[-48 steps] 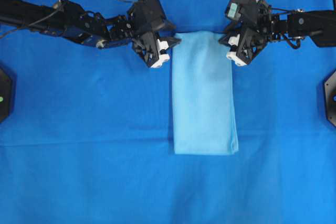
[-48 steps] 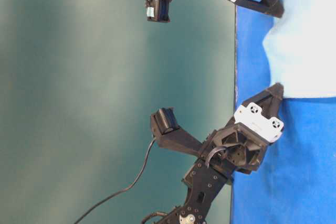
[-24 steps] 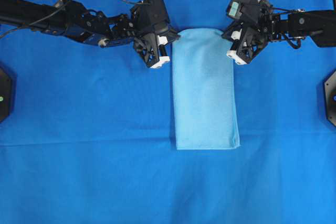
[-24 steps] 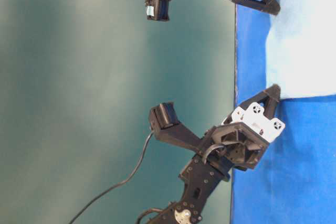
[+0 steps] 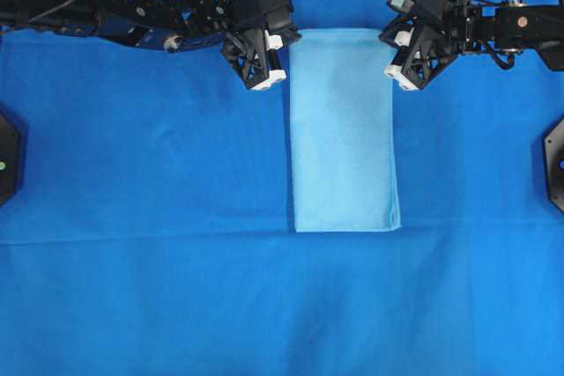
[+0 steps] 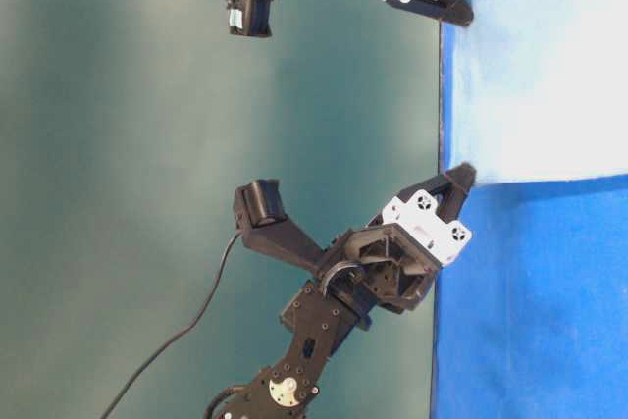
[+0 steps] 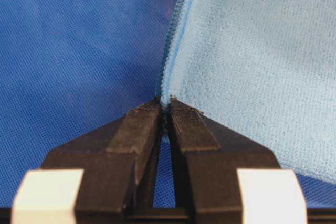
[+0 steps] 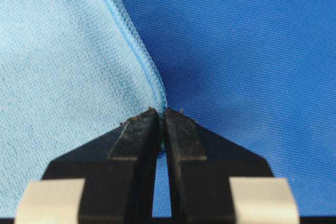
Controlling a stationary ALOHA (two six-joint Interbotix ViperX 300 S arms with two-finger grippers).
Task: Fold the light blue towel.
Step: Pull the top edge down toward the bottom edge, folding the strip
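Note:
The light blue towel [image 5: 342, 129] lies as a long narrow rectangle on the table, its short edges near and far. My left gripper [image 5: 292, 40] is shut on the towel's far left corner. My right gripper [image 5: 386, 38] is shut on its far right corner. In the left wrist view the gripper [image 7: 167, 103] pinches the hemmed corner of the towel [image 7: 252, 51] at its very tips. The right wrist view shows the same: the gripper [image 8: 161, 113] nips the towel's [image 8: 63, 66] stitched edge. Seen from table level, the two held corners of the towel [image 6: 549, 76] sit just above the table.
A darker royal-blue covering [image 5: 141, 288] spans the whole table, with a crease running across it just below the towel's near edge. Black mounts sit at the left edge [image 5: 7, 156] and right edge [image 5: 555, 165]. A teal wall [image 6: 147, 144] stands behind the arms.
Both grippers have shut on the far corners and moved toward the table's far side. The towel has been drawn flat and its near edge has slid farther away.

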